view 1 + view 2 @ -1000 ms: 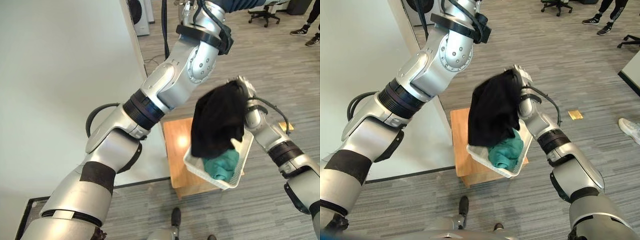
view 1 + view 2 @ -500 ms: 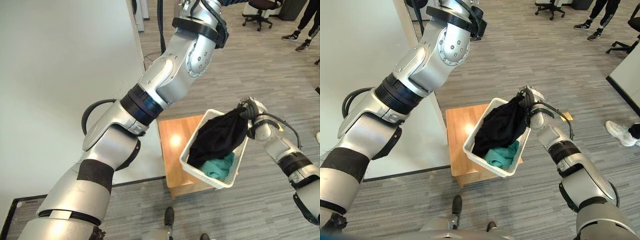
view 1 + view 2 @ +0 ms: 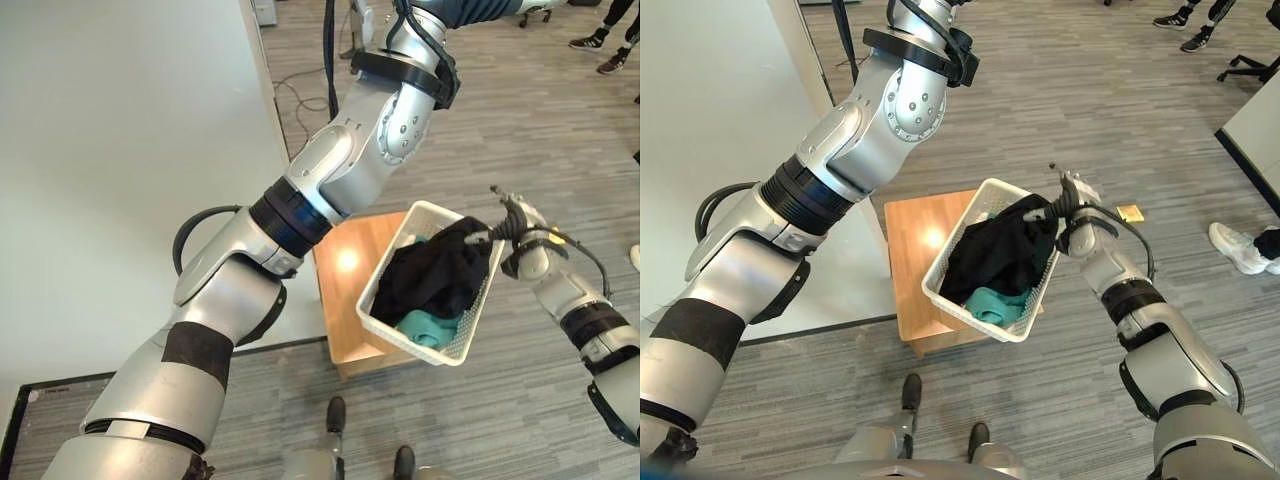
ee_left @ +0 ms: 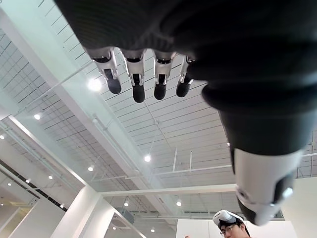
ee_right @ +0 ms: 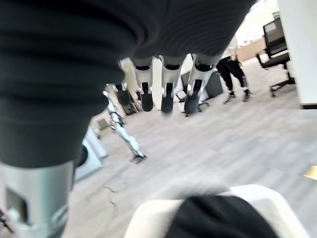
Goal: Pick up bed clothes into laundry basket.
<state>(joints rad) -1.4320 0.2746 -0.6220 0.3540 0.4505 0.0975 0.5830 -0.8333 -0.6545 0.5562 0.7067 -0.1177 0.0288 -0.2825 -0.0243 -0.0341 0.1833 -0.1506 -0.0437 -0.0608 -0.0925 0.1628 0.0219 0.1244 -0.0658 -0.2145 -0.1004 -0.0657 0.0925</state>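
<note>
From my left eye I see the white laundry basket on the little wooden bench. The black clothes lie in the basket, on top of some green clothes. One end of the black clothes hangs on the basket's far rim. My right hand is right there at that rim.

From my right eye the black clothes fill most of the basket and the green ones peek out below. The hand looks let go, with its fingers straight, but it is small here and hard to see well.

My left wrist view looks up at a ceiling with lights. My left hand is up high, with straight fingers and nothing in it. A person's head shows at the bottom edge.

My right wrist view shows my right hand's fingers straight out with nothing in them. The black clothes and the white rim are below.

I think this piece is in. I cannot see the bed, so I cannot tell if more clothes are left.
</note>
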